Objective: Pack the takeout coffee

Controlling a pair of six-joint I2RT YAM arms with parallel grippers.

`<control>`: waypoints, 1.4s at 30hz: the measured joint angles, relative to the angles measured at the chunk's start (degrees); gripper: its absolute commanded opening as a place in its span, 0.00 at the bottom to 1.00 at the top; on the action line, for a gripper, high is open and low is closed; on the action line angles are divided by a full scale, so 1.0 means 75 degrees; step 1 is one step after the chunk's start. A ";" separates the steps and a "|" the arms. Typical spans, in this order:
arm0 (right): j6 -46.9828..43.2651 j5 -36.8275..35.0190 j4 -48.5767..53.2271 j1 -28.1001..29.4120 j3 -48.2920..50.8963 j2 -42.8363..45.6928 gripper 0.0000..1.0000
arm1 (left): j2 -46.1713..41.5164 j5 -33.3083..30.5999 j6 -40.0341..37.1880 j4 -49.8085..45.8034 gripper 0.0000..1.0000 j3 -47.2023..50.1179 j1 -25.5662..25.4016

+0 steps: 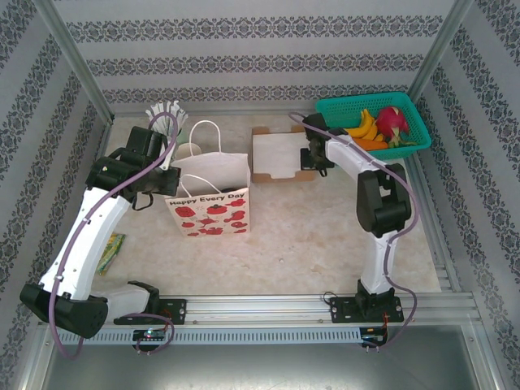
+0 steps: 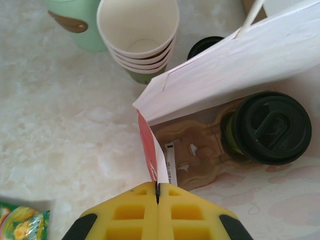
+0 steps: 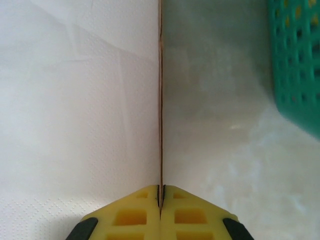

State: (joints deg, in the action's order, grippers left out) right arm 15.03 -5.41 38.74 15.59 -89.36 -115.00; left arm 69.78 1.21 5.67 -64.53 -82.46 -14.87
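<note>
The counter carries a white printed bag left of centre, a shallow box just right of it and a green basket at the far right.

The left tool is clenched on the bag's left rim and holds the mouth apart. Through that opening a brown carrier lies on the bag's floor, and the coffee, black lid up, stands in its right-hand pocket. So the coffee looks to be inside the bag already. A second black lid peeks over the bag's far wall, near a stack of cups. It may be another coffee standing outside the bag, but too little of it shows to be sure.

The right tool is clamped flat on the thin right wall of the box, with white paper to its left and the basket to its right.

As a judgement, the packing is at a late stage: bag held open, drink seated. If the second lid is another cup, the next move calls for the right tool to let go of the box wall, reach across the box, take that cup below its lid and lower it upright into the carrier's empty pocket, with the left grip holding the rim.
</note>
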 measured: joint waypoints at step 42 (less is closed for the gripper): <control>-0.0134 0.0452 -0.0425 -0.0364 0.4876 0.4010 0.22 | 0.0096 0.1880 0.0743 0.1099 0.37 0.0280 -0.0009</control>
State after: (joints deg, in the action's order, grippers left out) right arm 14.02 -2.02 35.55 12.86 -52.80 -84.93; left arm 70.50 15.31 11.25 -56.29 -80.36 -14.94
